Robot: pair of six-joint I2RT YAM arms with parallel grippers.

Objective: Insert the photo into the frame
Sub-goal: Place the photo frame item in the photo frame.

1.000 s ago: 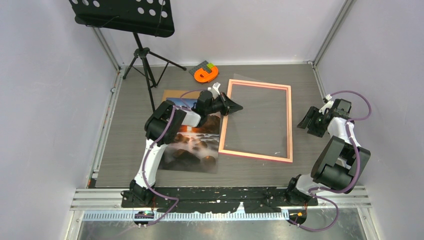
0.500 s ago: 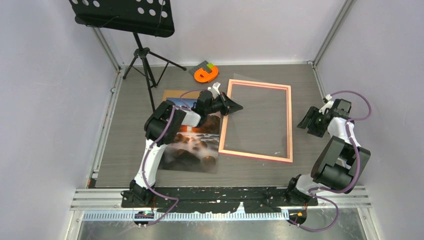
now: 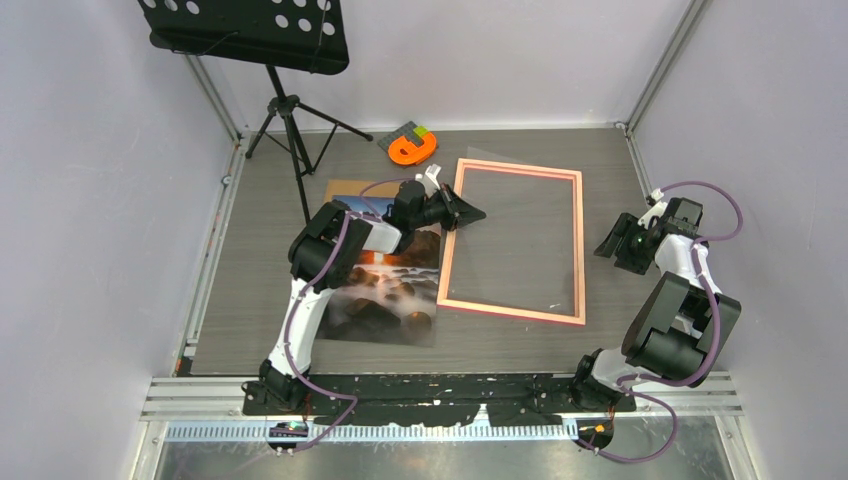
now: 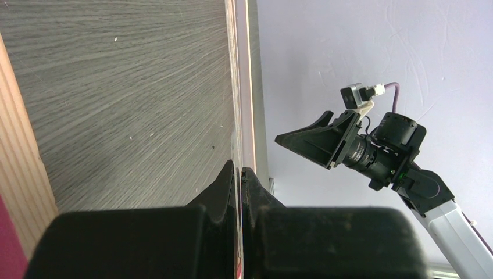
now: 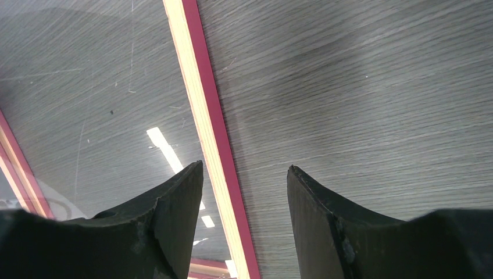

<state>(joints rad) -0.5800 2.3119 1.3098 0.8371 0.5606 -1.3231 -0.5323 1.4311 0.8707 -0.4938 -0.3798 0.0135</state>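
Note:
The photo (image 3: pixel 385 285), a sunset seascape, lies flat on the table left of the frame (image 3: pixel 510 311), mostly under my left arm. The salmon-bordered frame lies flat with a clear sheet (image 3: pixel 520 235) inside it. My left gripper (image 3: pixel 474 213) is turned on its side just over the frame's left rail. It is shut (image 4: pixel 239 168), with the thin edge of the clear sheet pinched between its fingers. My right gripper (image 3: pixel 610 246) hovers open at the frame's right rail (image 5: pixel 203 116), which runs between its fingertips (image 5: pixel 244 168) without touching them.
A brown backing board (image 3: pixel 345 187) pokes out from under the photo's far edge. A small orange tape-like object (image 3: pixel 412 148) sits at the back. A black music stand (image 3: pixel 250 30) stands on its tripod (image 3: pixel 290 125) at the back left. Walls enclose the table.

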